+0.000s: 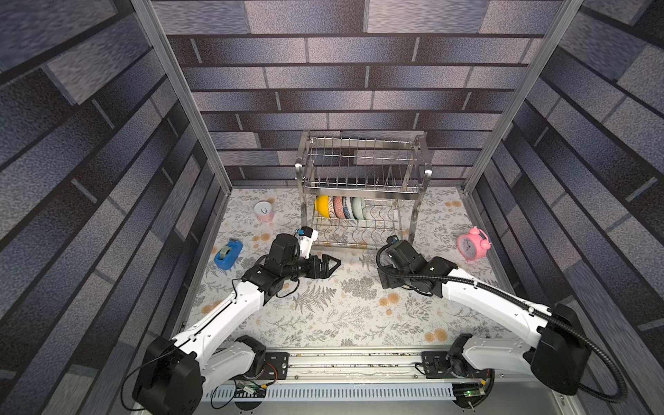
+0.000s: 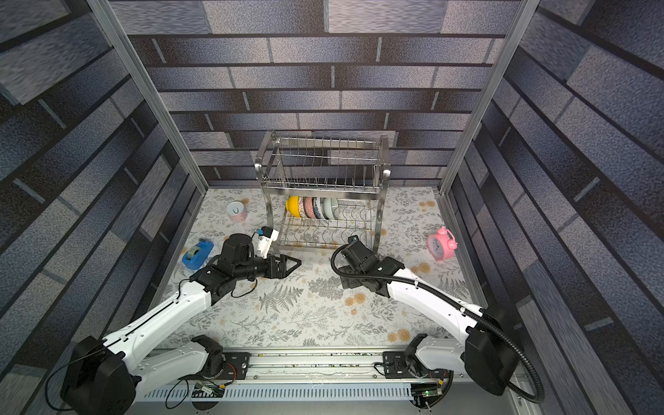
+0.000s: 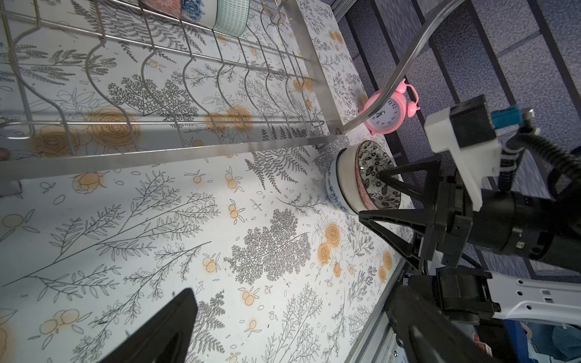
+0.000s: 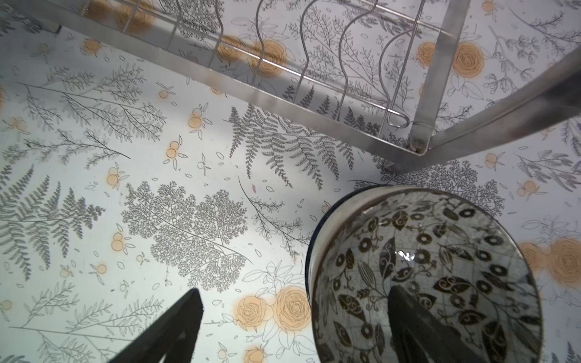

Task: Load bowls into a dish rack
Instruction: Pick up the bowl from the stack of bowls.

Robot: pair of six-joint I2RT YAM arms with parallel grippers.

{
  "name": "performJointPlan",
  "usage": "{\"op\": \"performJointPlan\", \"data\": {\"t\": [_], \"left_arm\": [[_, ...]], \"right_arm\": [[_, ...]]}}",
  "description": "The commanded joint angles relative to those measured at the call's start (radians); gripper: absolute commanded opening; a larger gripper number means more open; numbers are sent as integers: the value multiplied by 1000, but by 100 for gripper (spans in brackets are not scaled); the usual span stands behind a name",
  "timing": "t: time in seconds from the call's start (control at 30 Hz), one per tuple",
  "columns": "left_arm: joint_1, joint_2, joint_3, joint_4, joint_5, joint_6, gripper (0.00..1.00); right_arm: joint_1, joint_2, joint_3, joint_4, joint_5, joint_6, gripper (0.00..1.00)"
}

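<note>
- Status: loading is judged partly complete. A row of bowls (image 1: 337, 207) stands on edge at the left end of the lower tier of the dish rack (image 1: 363, 192), with the yellow bowl (image 1: 322, 206) leftmost and the pale green bowl (image 3: 231, 15) rightmost.
- Free capacity: the lower-tier slots to the right of the row are vacant, and the upper tier holds nothing.
- Remaining: a nested stack of bowls (image 3: 345, 185) sits on the floral table cover (image 1: 323, 323), just beside the rack's near right leg. The dark leaf-patterned bowl (image 4: 424, 267) is uppermost. The stack holds at least three bowls; the exact count cannot be determined.
- Right gripper (image 3: 371, 194): jaws wide, straddling the rim of the top bowl, one finger inside and one outside. No grip is made yet.
- Left gripper (image 1: 334, 265): jaws apart and empty, above bare cover left of the stack.
- Step in hand, as judged: pick-up of the leaf-patterned bowl.
</note>
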Motion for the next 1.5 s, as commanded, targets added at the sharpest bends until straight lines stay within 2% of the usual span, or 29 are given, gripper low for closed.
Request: {"op": "performJointPlan", "data": {"t": [0.0, 0.33, 0.67, 1.23, 1.47], "left_arm": [[-7, 13, -2, 28, 2, -1, 100], [-16, 35, -6, 42, -1, -8, 100], [-19, 37, -4, 40, -9, -8, 100], [-22, 30, -7, 34, -12, -8, 100], [-23, 33, -5, 33, -13, -7, 100]], "right_arm": [[11, -21, 28, -103, 21, 34, 86], [11, -14, 8, -147, 27, 50, 62], [10, -2, -7, -157, 36, 51, 46], [9, 25, -24, -146, 55, 52, 32], [9, 19, -35, -135, 53, 53, 24]]}}
